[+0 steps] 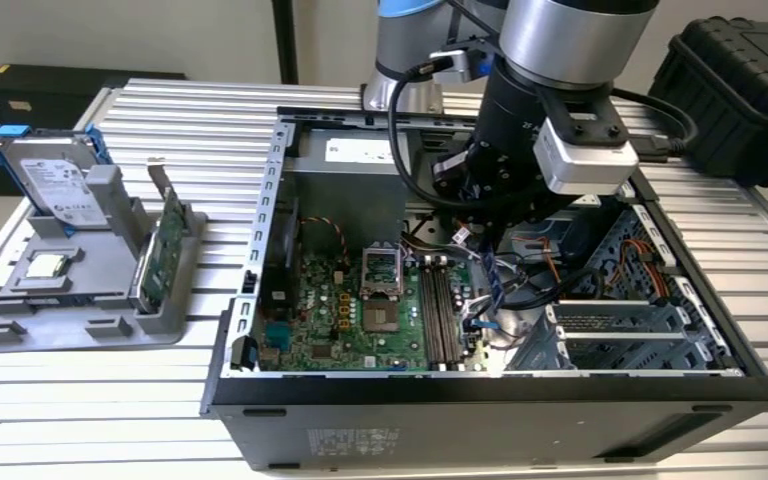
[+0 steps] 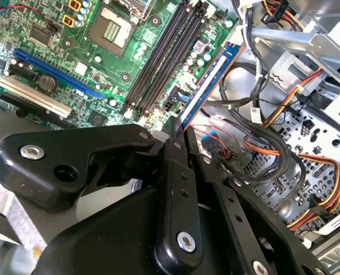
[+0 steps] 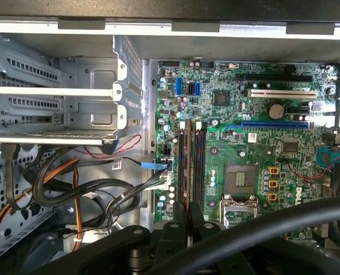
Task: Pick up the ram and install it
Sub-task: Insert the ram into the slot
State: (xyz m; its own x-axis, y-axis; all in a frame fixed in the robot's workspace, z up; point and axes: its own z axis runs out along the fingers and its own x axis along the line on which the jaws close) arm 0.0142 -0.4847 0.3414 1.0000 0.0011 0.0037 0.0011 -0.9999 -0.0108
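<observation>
Blue ram (image 2: pixel 207 86) is already picked up, pinched edge-on in the jaws of the gripper (image 2: pixel 178 129) and hanging inside the open case (image 1: pixel 491 385) just above the motherboard's long black slots (image 2: pixel 167 48). Not seated yet, so the install part is still left.

In the exterior view the arm (image 1: pixel 544 110) runs off the top of the frame, and its dark lower part hides the middle of the open computer case (image 1: pixel 264 250). In the second wrist view the claw (image 2: pixel 178 134) fills the lower half of the frame and covers the near end of the ram (image 2: pixel 207 86). The black box (image 1: pixel 744 90) at the upper right is cut off by the edge.
</observation>
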